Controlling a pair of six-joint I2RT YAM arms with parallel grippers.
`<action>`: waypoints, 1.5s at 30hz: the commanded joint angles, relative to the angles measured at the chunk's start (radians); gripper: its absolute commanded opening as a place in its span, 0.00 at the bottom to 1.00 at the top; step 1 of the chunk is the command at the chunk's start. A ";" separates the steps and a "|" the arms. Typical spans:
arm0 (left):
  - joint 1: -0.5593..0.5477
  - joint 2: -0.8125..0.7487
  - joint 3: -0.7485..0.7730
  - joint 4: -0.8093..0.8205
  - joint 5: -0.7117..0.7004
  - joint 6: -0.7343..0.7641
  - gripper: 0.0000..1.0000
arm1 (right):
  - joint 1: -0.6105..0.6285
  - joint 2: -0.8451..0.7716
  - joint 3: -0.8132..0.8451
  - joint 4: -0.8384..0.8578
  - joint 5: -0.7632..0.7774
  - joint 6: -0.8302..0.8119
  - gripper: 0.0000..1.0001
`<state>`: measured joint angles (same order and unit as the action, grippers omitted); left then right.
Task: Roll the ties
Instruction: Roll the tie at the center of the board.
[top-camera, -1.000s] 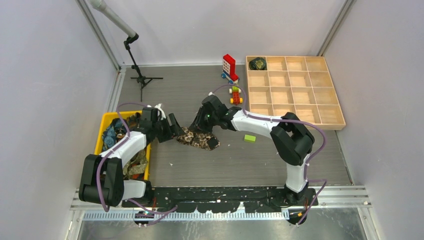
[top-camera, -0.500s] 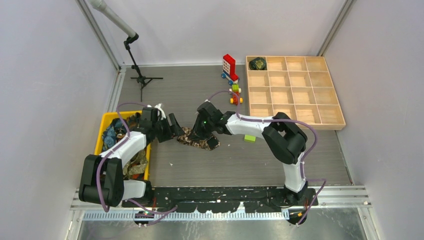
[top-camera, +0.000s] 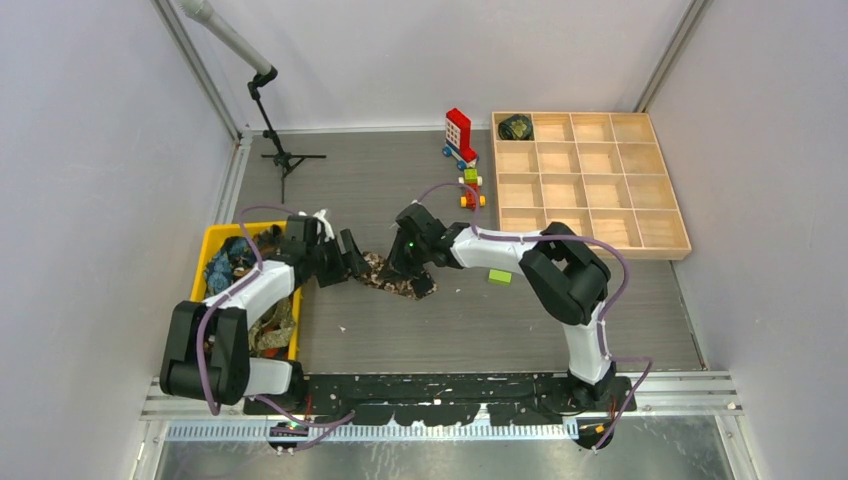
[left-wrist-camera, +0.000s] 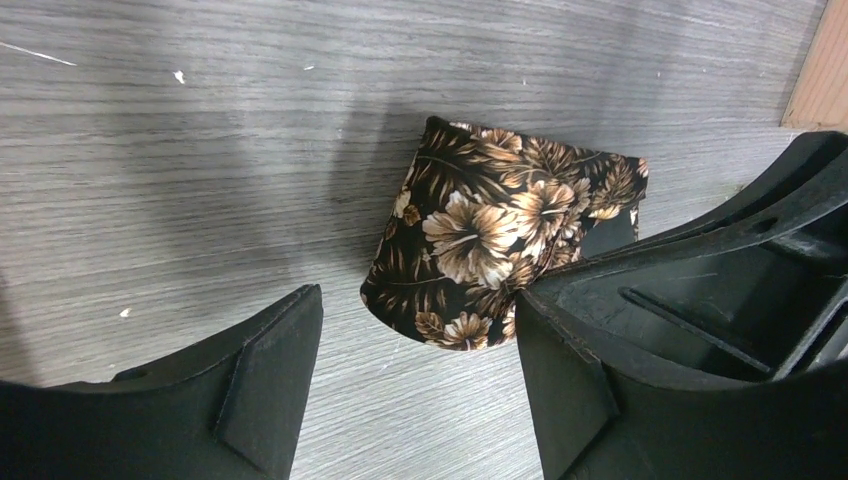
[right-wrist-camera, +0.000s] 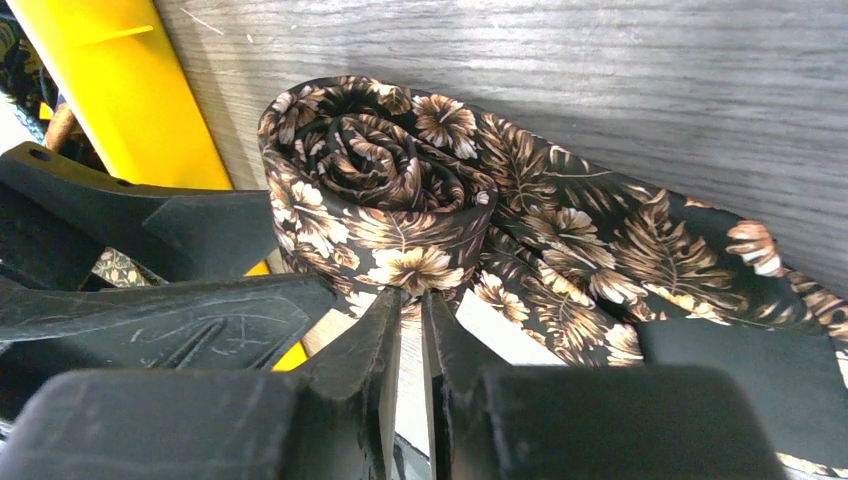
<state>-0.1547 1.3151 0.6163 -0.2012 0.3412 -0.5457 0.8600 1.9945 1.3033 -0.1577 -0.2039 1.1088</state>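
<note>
A brown-and-black floral tie (top-camera: 392, 276) lies on the table between my two grippers. Its one end is wound into a roll (right-wrist-camera: 380, 190) and the flat tail (right-wrist-camera: 640, 250) runs off to the right. My right gripper (right-wrist-camera: 405, 298) is shut on the roll's lower edge, with only a thin slit between its jaws. The left gripper (left-wrist-camera: 420, 385) stands open just short of the roll (left-wrist-camera: 500, 235); its right finger (left-wrist-camera: 560, 385) is at the roll's side. More ties (top-camera: 228, 268) fill the yellow bin (top-camera: 207, 240).
A wooden compartment tray (top-camera: 590, 180) stands at the back right, with one rolled tie (top-camera: 516, 127) in its far-left corner cell. A green block (top-camera: 500, 276), red-and-white toy bricks (top-camera: 458, 132), a small toy (top-camera: 470, 190) and a microphone stand (top-camera: 278, 150) are on the table.
My right gripper has come down onto the roll and its jaws have narrowed. The tie is bunched tighter toward the left gripper. The left arm has barely moved.
</note>
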 joint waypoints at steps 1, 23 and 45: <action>0.004 0.039 0.027 0.043 0.055 0.011 0.72 | -0.012 0.021 0.001 0.044 -0.011 -0.012 0.18; 0.004 0.059 0.078 -0.034 -0.057 0.028 0.81 | -0.060 0.086 0.000 0.096 -0.063 -0.017 0.17; 0.004 -0.130 0.102 -0.138 -0.218 0.057 0.83 | -0.093 0.064 -0.002 -0.037 -0.114 -0.164 0.17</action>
<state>-0.1547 1.2018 0.6937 -0.3271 0.1452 -0.5117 0.7910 2.0819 1.3033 -0.1017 -0.3065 1.0241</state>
